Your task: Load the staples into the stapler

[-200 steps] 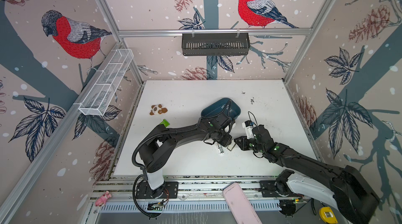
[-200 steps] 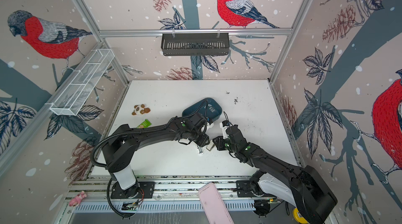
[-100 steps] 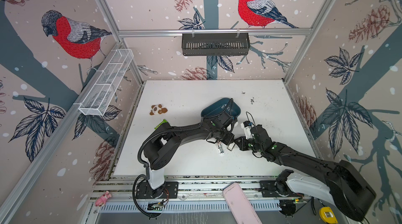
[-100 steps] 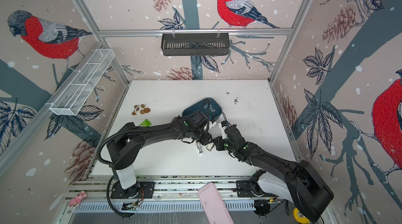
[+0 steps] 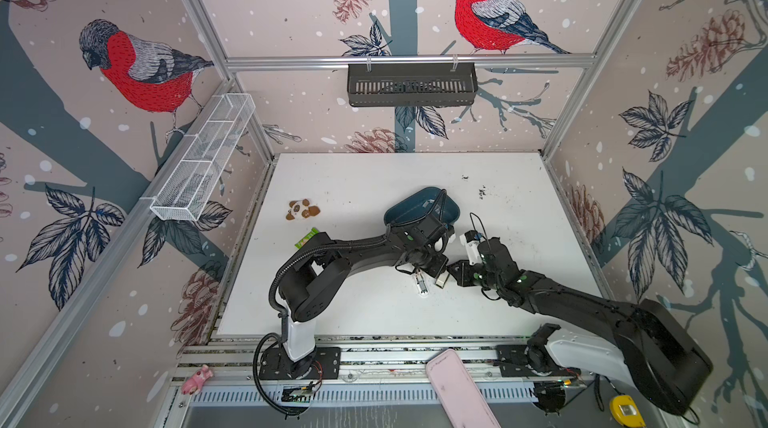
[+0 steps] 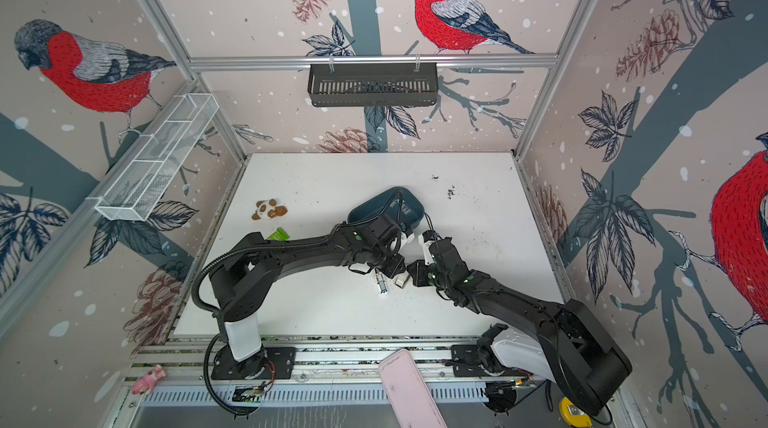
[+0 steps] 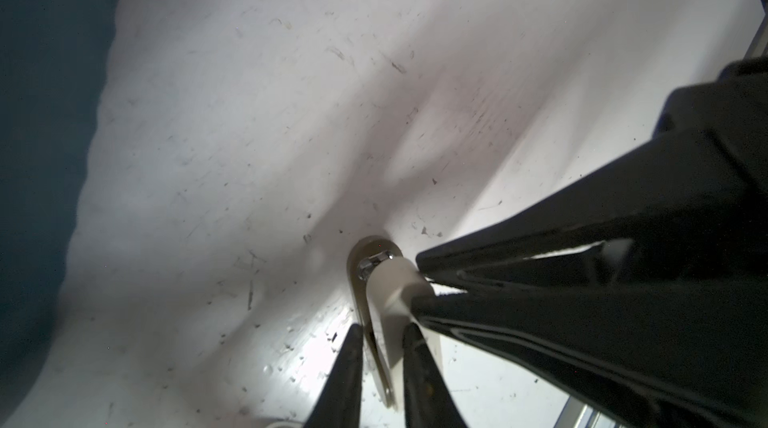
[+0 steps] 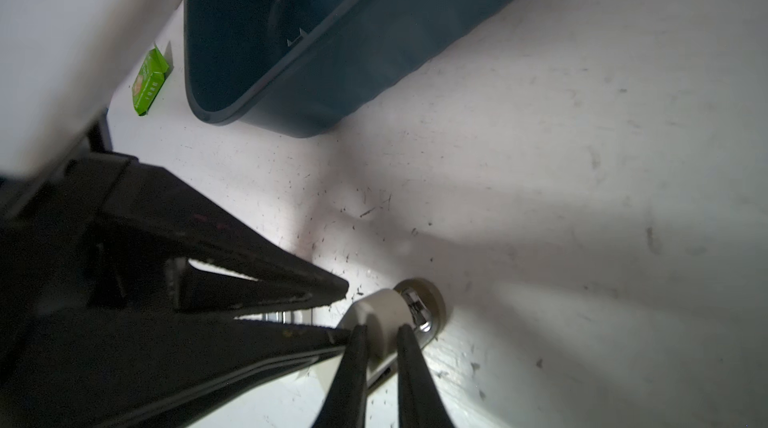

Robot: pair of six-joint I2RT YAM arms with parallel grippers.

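Two end effectors are engaged on one small stapler (image 7: 384,282), which lies on the counter (image 5: 353,205) near its middle, close to the blue bin (image 5: 399,207). The right end effector (image 8: 381,332) is closed narrowly on the white upper body. The left end effector (image 7: 382,332) is set astride the grey base with only a slim gap, and firm contact cannot be confirmed. No staples can be identified with certainty. The step in hand is judged to be opening the magazine. The base should be held flat and steady while the upper body is drawn away gently about its hinge, so that twisting and slipping are avoided.
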